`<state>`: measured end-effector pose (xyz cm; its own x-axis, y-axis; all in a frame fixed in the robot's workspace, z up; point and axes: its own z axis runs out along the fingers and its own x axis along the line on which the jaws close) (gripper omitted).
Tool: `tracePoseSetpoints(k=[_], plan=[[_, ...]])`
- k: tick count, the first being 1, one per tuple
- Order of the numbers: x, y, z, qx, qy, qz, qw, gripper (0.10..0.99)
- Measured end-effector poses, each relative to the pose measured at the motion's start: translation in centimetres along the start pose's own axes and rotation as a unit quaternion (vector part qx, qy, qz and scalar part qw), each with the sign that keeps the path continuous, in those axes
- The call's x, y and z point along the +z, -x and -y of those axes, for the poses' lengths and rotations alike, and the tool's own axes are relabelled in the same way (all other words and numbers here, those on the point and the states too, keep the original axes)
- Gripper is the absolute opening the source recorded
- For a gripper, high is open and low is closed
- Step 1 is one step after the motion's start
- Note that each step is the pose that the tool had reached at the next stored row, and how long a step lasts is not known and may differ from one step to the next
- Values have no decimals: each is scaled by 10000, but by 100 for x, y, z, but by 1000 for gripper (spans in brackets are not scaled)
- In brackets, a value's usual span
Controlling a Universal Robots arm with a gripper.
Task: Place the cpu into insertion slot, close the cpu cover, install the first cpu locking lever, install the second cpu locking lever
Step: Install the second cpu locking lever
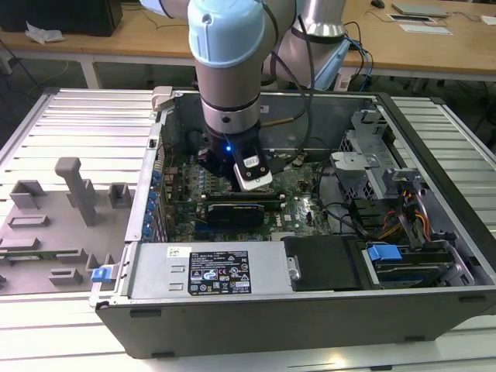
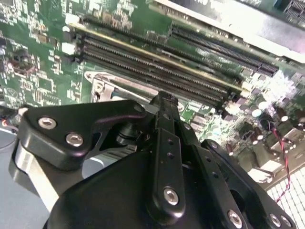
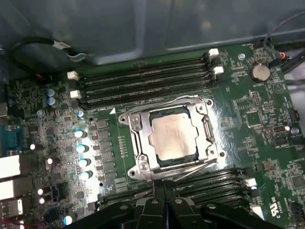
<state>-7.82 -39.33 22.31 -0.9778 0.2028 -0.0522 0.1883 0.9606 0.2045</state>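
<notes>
in the first wrist view the cpu (image 3: 172, 136) already sits in the insertion slot (image 3: 143, 164), and the cpu cover (image 3: 137, 125) lies flat around it, its window framing the silver top. thin wire levers run along the cover's edges; whether both are hooked down i cannot tell, so i judge the locking part unfinished or just finishing. the hand (image 3: 164, 187) hangs just beside the socket's near edge, fingers (image 2: 164, 112) drawn together, holding nothing, with its tip close to the lever there.
</notes>
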Motion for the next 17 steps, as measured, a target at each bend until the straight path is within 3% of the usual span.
tracePoseSetpoints(k=[1, 5, 11, 17], plan=[[5, -8, 10, -5, 81, -18, 10000, 106], [38, -45, 46, -41, 280, -68, 9996, 106], [93, -81, 96, -65, 380, -94, 9992, 106], [149, -106, 148, -90, 551, -135, 9983, 106]])
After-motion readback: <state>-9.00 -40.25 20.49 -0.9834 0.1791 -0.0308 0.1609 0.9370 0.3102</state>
